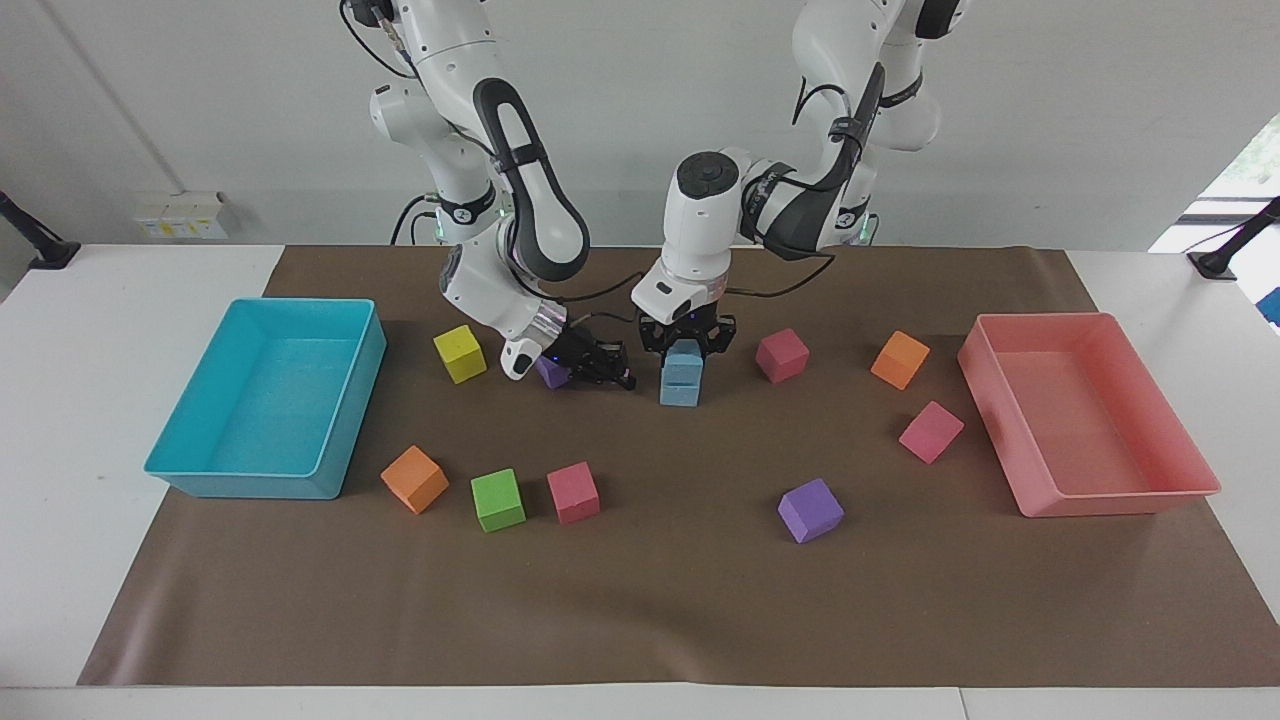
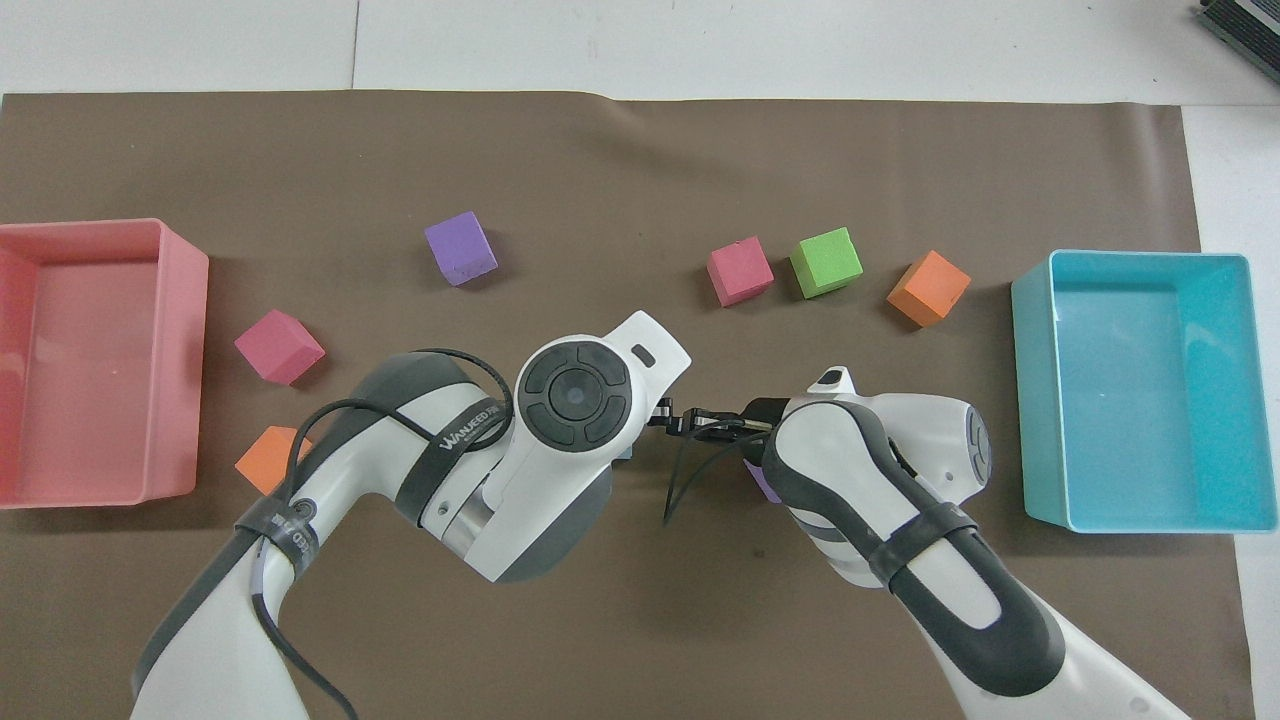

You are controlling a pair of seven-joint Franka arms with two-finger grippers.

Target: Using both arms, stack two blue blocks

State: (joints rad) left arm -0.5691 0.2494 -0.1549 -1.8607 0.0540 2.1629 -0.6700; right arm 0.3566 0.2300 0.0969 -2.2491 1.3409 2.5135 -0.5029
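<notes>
Stack: two blue blocks, an upper blue block (image 1: 684, 359) set on a lower blue block (image 1: 679, 391), are seen near the middle of the brown mat (image 1: 660, 600) on the counter (image 1: 60, 560).
Left gripper (image 1: 686, 345): it is placed directly over the stack, and its fingers are clenched on the upper blue block.
Right gripper (image 1: 612, 376): it is held low just beside the stack, toward the right arm's end of the counter, with its fingers pressed together on nothing.
Purple cube (image 1: 549, 372): it is partly hidden by the right gripper, beside the stack.
Yellow cube (image 1: 460, 353): it is found beside the stack, toward the right arm's end.
Red cube (image 1: 781, 355): it is found beside the stack, toward the left arm's end.
Turquoise tray (image 1: 342, 420): it is set well apart from the stack at the right arm's end.
Pink tray (image 1: 1010, 440): it is set well apart from the stack at the left arm's end.
</notes>
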